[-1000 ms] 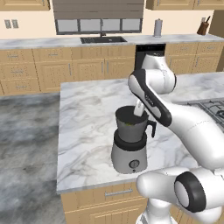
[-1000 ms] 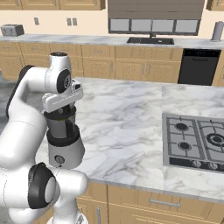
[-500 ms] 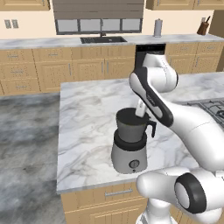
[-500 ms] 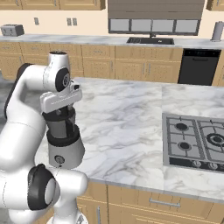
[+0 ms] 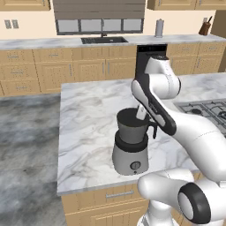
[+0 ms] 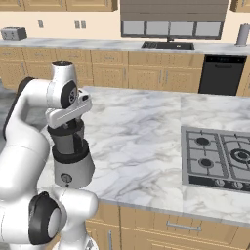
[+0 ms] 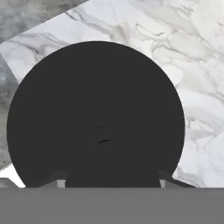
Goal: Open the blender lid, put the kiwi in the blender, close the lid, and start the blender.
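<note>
The blender (image 5: pixel 131 159) (image 6: pixel 73 166) stands near the front edge of the marble island, its dark jar on a silver base with a round knob. The blender lid (image 5: pixel 128 115) (image 7: pixel 96 109) lies flat on the jar as a dark round disc. My gripper (image 5: pixel 141 112) (image 7: pixel 111 181) points straight down onto the right part of the lid. In the hand view its two tips rest at the disc's near edge. The jaws look wide open, and I cannot tell whether they grip the lid. The kiwi is hidden.
A gas cooktop (image 5: pixel 203 108) (image 6: pixel 219 156) is set into the island to the right of the blender. The back counter carries a sink (image 5: pixel 103 40) and a toaster (image 6: pixel 13 33). A black dishwasher (image 6: pixel 219 73) sits below it.
</note>
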